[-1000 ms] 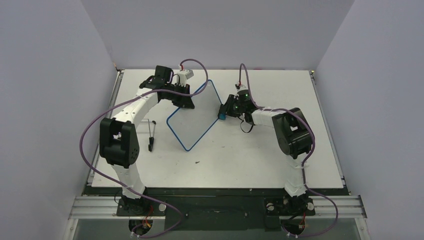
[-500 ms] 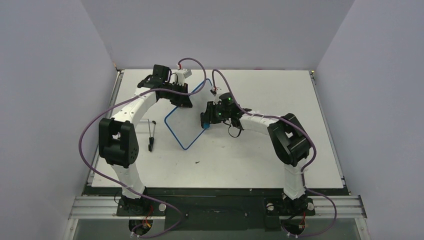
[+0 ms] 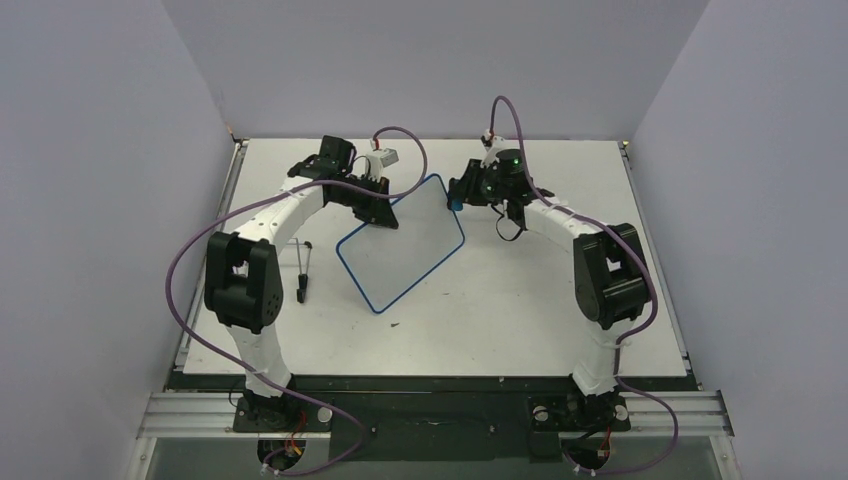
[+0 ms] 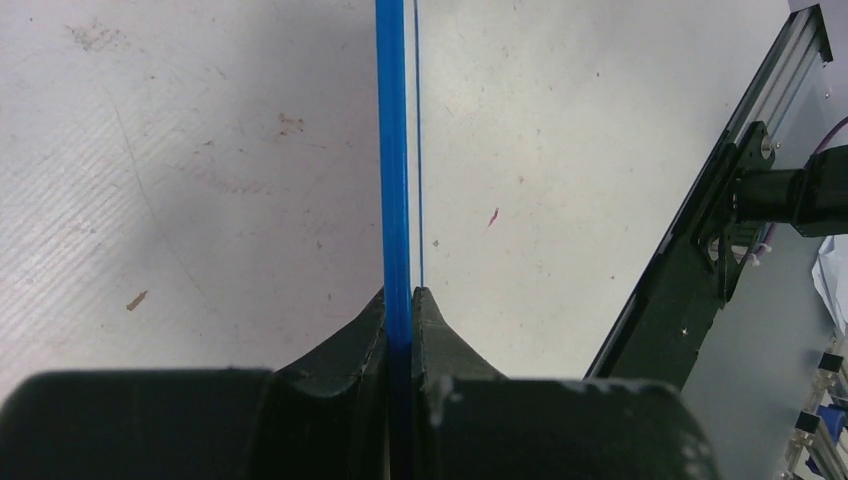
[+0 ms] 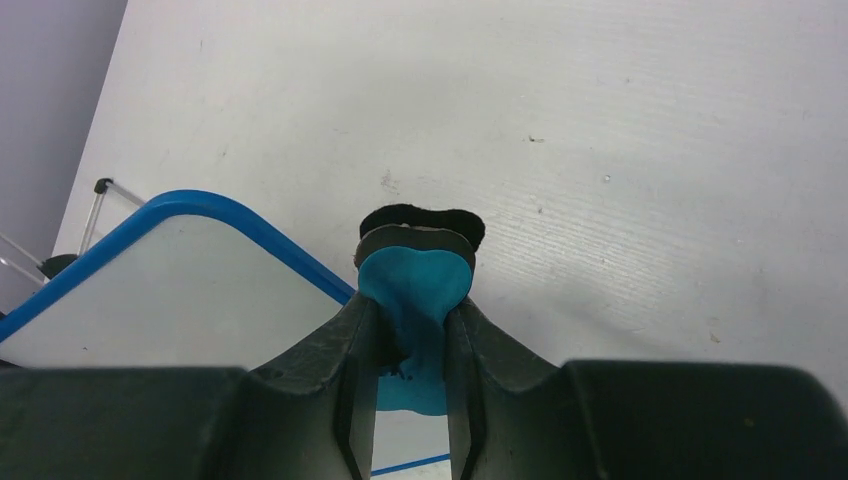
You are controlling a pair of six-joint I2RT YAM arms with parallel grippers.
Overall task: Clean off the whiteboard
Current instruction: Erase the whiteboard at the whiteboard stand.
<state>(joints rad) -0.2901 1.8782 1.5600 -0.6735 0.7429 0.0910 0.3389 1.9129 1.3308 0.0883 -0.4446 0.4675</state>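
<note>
Left gripper is shown clamped on the whiteboard; in the left wrist view, the blue rim is pinched edge-on between the two dark fingers and runs straight up the frame. Seen from above, the left gripper grips the board's far-left edge. The whiteboard is held tilted at the middle of the table, its face turned toward the camera and reading plain white inside the rim. Whether its near corner rests on the table cannot be told.

Right gripper is closed on the eraser. The blue body is squeezed between the fingers, and the black felt end projects beyond the fingertips. In the overhead view, the right gripper and eraser are placed just beside the board's far-right corner. In the right wrist view, the whiteboard is seen at lower left, with its rounded corner and rim passing under the eraser. Contact between felt and board cannot be judged.

A thin rod with a dark end lies on the table left of the board, apart from it.
</note>
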